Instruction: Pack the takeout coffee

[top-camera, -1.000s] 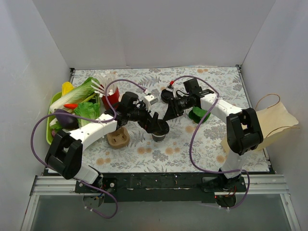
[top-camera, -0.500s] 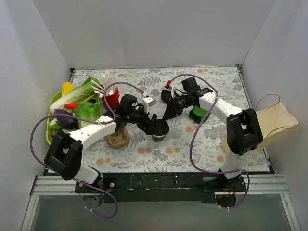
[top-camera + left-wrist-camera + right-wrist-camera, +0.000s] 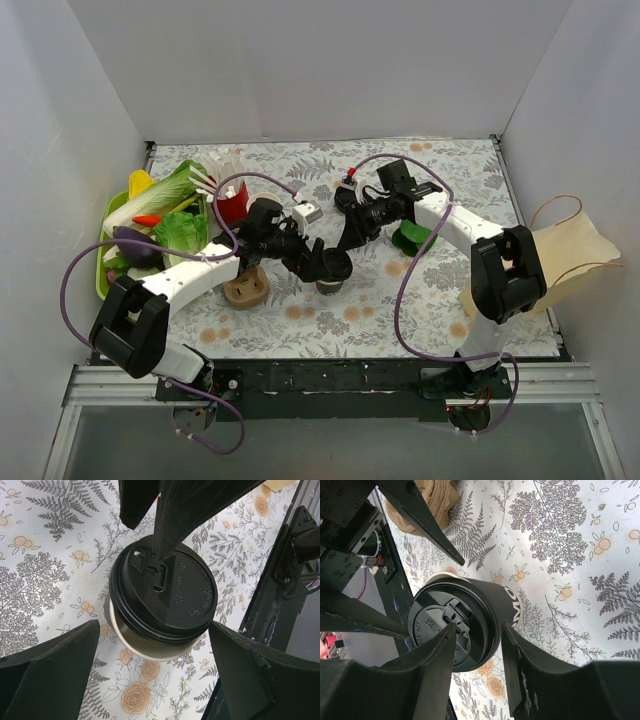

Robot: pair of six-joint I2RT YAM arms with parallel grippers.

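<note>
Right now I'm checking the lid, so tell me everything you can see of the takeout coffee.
The takeout coffee stands upright on the floral tablecloth: a cream paper cup with a dark lettered band and a round black plastic lid on top. The open left gripper flanks it without touching; the right gripper straddles the lid's rim, grip unclear.

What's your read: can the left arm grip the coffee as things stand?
Probably yes: the left gripper's open jaws flank the coffee, with bare table either side. The right gripper sits over the lid and might crowd it.
</note>
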